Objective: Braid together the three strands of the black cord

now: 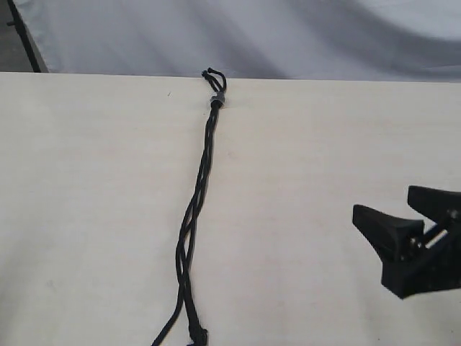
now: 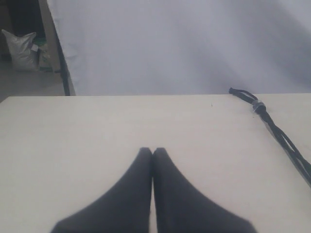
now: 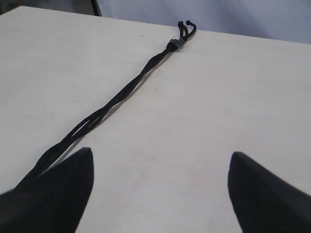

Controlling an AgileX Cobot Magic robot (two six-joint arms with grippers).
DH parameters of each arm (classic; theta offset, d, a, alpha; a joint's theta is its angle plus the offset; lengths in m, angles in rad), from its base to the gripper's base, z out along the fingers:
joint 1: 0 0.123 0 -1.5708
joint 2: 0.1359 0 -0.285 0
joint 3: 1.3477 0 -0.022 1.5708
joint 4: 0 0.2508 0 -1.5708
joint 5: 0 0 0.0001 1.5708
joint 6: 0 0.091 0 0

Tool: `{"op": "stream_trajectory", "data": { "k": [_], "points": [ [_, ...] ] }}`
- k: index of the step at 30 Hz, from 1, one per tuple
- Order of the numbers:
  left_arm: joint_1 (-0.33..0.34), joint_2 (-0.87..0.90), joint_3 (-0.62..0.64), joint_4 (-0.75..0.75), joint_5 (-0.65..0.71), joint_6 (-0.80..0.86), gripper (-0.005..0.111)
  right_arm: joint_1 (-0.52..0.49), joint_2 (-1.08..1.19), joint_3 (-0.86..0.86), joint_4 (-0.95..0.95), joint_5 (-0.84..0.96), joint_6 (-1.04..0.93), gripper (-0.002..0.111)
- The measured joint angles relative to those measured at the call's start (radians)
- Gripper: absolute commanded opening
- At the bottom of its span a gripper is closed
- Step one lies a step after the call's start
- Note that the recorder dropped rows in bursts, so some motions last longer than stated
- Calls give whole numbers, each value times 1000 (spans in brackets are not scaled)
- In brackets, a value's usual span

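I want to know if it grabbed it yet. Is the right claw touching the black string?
Apart. In the exterior view, bare table lies between the open right claw and the black string.

The exterior view looks down along the table (image 1: 86, 216) toward its far edge. The left wrist view sits low, facing the backdrop (image 2: 184, 43). The right wrist view seems higher. All share the black cord (image 1: 196, 209) (image 2: 282, 136) (image 3: 121, 97).
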Motion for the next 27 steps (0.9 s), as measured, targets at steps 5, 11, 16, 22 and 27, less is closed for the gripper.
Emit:
{"op": "stream_trajectory", "data": {
  "k": [5, 11, 16, 22, 27],
  "points": [
    [0, 0, 0, 0, 1, 0, 0, 0, -165, 157, 0, -99, 5, 72],
    [0, 0, 0, 0, 1, 0, 0, 0, -284, 161, 0, -111, 5, 0],
    [0, 0, 0, 0, 1, 0, 0, -114, -394, 161, 0, -53, 5, 0],
    [0, 0, 0, 0, 1, 0, 0, -306, -530, 161, 0, 65, 5, 0],
    [0, 0, 0, 0, 1, 0, 0, -379, -619, 161, 0, 141, -24, 0]
  ]
}}
